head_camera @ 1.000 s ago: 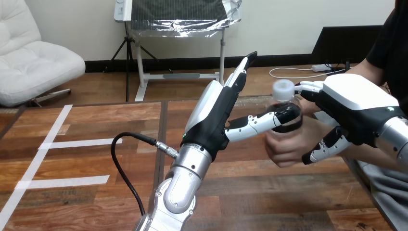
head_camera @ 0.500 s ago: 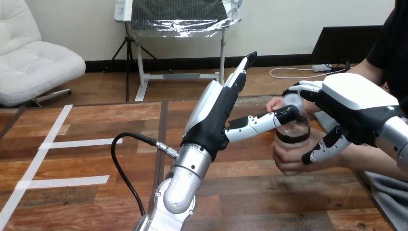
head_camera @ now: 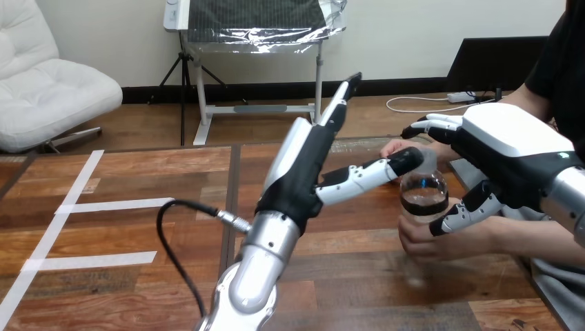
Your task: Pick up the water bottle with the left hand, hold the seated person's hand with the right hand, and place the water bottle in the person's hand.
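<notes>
The clear water bottle [head_camera: 422, 187] with a dark band stands upright in the person's hand [head_camera: 431, 240], low at the right over the table. The person's other hand [head_camera: 391, 147] shows just behind the bottle's top. My left hand [head_camera: 303, 169] is raised mid-view and open, fingers straight up; its thumb points right, with the tip at the bottle's top. My right hand [head_camera: 507, 148] hovers over the person's wrist, fingers stretched out left above the bottle. Its thumb hangs down against the person's hand, and I see no grip round it.
The wooden table [head_camera: 124, 234] carries white tape lines [head_camera: 83, 207] at the left. A black cable [head_camera: 172, 227] loops from my left wrist. The person's forearm [head_camera: 545, 241] comes in from the right edge.
The bottle has sunk lower in the person's hand, toward the table. My left arm has swung a little left and its thumb no longer wraps the bottle. My right hand has barely moved.
</notes>
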`<move>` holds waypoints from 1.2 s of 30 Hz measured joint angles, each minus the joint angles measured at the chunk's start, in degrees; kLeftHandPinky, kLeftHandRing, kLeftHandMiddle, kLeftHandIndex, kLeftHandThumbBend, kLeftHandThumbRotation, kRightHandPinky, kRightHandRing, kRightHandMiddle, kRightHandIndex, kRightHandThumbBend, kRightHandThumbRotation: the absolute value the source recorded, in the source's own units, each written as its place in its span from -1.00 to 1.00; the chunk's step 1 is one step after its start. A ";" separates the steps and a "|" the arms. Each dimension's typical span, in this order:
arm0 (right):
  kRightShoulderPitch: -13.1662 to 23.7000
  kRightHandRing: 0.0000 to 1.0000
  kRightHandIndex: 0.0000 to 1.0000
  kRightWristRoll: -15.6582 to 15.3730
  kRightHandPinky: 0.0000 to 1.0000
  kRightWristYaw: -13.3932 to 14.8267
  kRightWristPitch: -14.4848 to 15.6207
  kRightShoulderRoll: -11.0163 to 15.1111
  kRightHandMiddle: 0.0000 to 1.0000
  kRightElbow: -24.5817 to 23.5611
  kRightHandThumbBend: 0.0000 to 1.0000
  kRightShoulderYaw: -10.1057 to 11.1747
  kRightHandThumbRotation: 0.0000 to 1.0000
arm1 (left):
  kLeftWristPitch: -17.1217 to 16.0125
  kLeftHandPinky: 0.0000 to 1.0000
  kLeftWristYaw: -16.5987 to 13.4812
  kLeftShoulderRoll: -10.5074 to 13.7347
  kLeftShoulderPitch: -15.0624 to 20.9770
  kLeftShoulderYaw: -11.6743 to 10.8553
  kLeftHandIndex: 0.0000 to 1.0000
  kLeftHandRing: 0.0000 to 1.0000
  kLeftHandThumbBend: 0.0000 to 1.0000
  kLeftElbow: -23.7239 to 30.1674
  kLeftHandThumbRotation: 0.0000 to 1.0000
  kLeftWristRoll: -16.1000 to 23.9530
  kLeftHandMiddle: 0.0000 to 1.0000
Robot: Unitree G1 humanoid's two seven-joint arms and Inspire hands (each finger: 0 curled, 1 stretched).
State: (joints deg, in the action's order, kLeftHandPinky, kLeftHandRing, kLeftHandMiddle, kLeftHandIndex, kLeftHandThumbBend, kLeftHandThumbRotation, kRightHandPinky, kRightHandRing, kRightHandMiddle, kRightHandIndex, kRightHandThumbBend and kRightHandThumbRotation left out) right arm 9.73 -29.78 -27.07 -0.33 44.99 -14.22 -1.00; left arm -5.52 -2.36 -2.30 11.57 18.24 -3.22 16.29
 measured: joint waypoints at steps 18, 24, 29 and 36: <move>-9.86 0.75 0.73 8.56 0.52 12.34 -1.34 -12.88 0.83 -11.92 0.08 5.48 -1.00 | -13.65 0.69 -7.40 -0.24 -11.11 -1.20 0.76 0.76 0.05 3.74 0.61 -3.82 0.81; -12.74 0.76 0.70 9.02 0.53 18.73 -5.70 -19.32 0.82 -12.90 -0.18 4.48 -1.00 | -18.45 0.61 -9.56 -0.23 -15.37 -0.98 0.71 0.72 -0.01 4.67 0.62 -3.16 0.76; -14.92 0.74 0.68 9.46 0.49 23.22 -9.49 -24.48 0.82 -12.70 -0.42 2.60 -1.00 | -22.09 0.56 -11.53 -0.28 -19.10 -0.97 0.69 0.69 -0.06 5.81 0.68 -2.13 0.73; -17.51 0.84 0.72 10.85 0.57 25.51 -14.54 -29.35 0.88 -11.39 -0.70 -0.67 -1.00 | -25.16 0.54 -13.51 -0.24 -23.98 -0.96 0.67 0.67 -0.12 7.97 0.73 -0.87 0.71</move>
State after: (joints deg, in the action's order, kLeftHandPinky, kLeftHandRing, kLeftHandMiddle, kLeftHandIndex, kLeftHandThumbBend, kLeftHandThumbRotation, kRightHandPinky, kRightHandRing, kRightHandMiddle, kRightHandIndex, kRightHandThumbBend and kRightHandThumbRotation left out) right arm -7.77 -18.94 -1.56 -14.87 15.64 -25.61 -1.66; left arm -30.68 -15.87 -2.54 -12.41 17.28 4.75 15.41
